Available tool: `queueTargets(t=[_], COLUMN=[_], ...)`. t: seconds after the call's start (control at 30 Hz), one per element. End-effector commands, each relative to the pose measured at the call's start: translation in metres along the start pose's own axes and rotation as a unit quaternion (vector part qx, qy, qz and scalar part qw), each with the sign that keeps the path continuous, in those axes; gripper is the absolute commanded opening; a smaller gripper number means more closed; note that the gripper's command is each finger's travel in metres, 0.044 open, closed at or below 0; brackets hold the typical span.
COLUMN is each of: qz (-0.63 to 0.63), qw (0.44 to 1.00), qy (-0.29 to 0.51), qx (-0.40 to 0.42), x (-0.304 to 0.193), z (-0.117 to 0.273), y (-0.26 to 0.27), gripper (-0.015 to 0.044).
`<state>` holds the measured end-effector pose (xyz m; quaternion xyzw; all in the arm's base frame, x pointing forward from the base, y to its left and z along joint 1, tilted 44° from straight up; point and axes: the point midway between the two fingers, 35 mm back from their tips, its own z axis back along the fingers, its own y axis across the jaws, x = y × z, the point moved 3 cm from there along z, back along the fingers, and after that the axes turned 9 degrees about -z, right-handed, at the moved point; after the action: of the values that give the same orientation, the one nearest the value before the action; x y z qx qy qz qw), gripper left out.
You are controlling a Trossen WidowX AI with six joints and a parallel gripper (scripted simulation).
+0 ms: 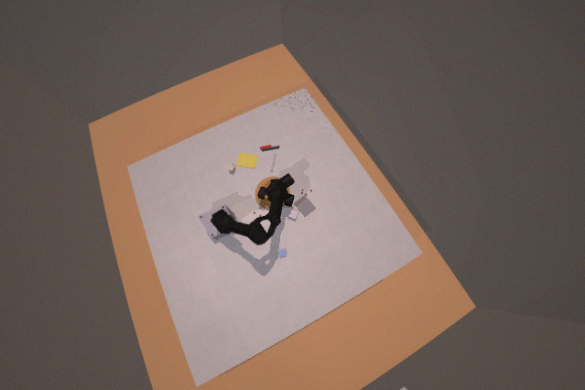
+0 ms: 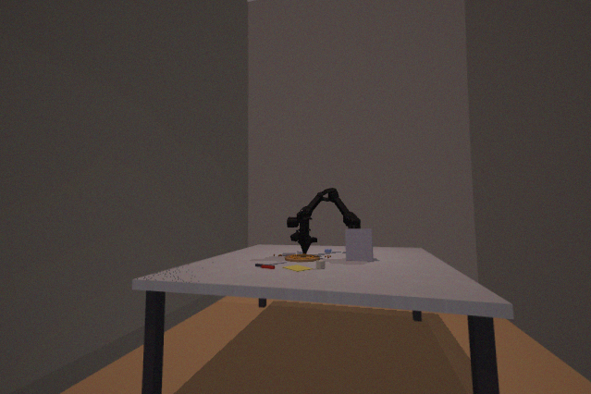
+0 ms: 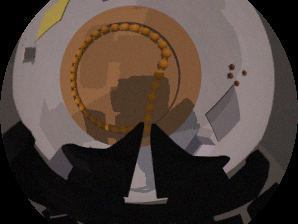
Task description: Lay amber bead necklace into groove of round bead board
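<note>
The round orange-brown bead board [image 1: 259, 187] [image 3: 192, 75] lies flat on the table. The amber bead necklace [image 3: 163, 64] lies on it. In the wrist view its left and upper arc follows the round groove. From the upper right its beads leave the groove and run inward in a nearly straight line down to my fingertips. The right side of the groove shows bare. My gripper [image 2: 304, 252] [image 3: 147, 125] points down at the board's near part and is shut on a bead of the necklace. The beads just behind the fingertips are hidden.
Small brown beads [image 3: 232, 67] and a grey square [image 1: 305, 206] [image 3: 225, 117] lie right of the board, a pale pink block [image 1: 293, 214] closer. A yellow pad [image 1: 247, 160] [image 2: 297, 268], cream block [image 1: 231, 168] and red marker [image 1: 265, 147] lie beyond. A blue block [image 1: 282, 253] lies apart.
</note>
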<state>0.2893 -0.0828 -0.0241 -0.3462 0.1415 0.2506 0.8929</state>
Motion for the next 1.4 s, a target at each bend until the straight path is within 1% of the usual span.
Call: queueTargets(t=[0.0, 0.27, 0.83, 1.37], qz=[0.002, 0.002, 0.002, 0.002], qw=[1.0, 1.0, 1.0, 1.0], qy=[0.001, 0.001, 0.0, 0.001], qx=[-0.002, -0.002, -0.001, -0.002], x=[-0.0002, -0.0003, 0.0004, 0.0005], z=[0.0001, -0.0077, -0.0029, 0.0003], y=[-0.0026, -0.0026, -0.0023, -0.0022], gripper=[0.0, 0.0, 0.044, 0.044])
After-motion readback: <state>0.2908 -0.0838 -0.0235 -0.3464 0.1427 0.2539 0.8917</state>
